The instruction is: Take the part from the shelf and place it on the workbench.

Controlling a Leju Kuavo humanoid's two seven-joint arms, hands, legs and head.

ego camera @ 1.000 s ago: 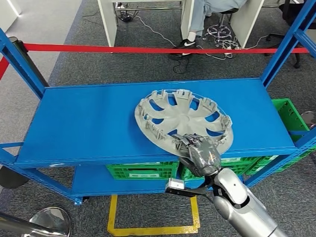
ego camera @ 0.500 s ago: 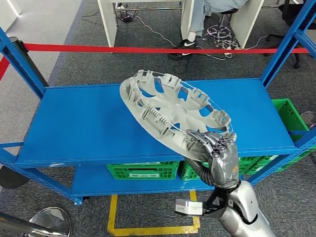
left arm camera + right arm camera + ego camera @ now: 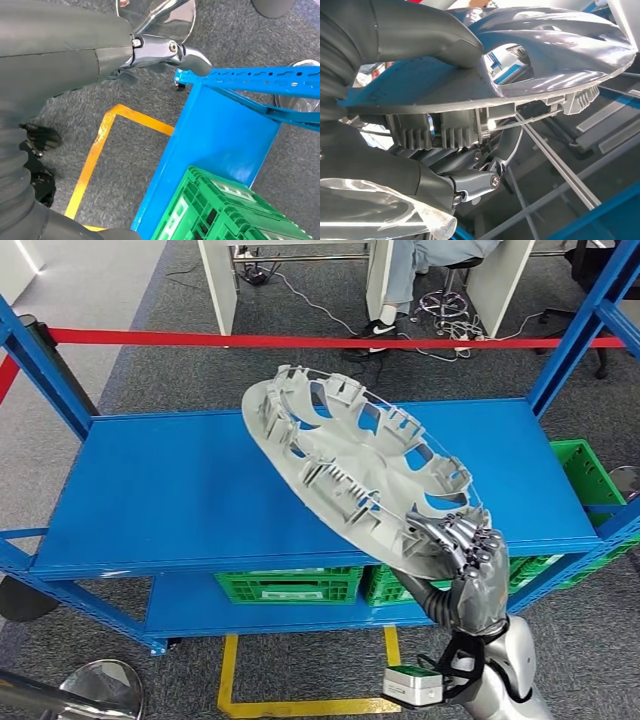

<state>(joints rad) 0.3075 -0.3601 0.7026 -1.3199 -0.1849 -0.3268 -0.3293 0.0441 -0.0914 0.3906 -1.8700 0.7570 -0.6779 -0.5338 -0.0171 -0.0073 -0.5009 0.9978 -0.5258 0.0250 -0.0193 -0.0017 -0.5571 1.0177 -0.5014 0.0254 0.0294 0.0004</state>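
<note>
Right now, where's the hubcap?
In the head view, the hubcap hangs tilted above the blue shelf, its near edge gripped by the right robot hand.

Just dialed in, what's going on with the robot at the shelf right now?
The right hand grips a grey wheel cover by its near rim and holds it tilted above the top board of the blue shelf, far edge raised. In the right wrist view the thumb sits on one face of the rim and the fingers curl under the other. The left hand hangs low near the floor holding nothing. The cover is not yet on a workbench.
</note>
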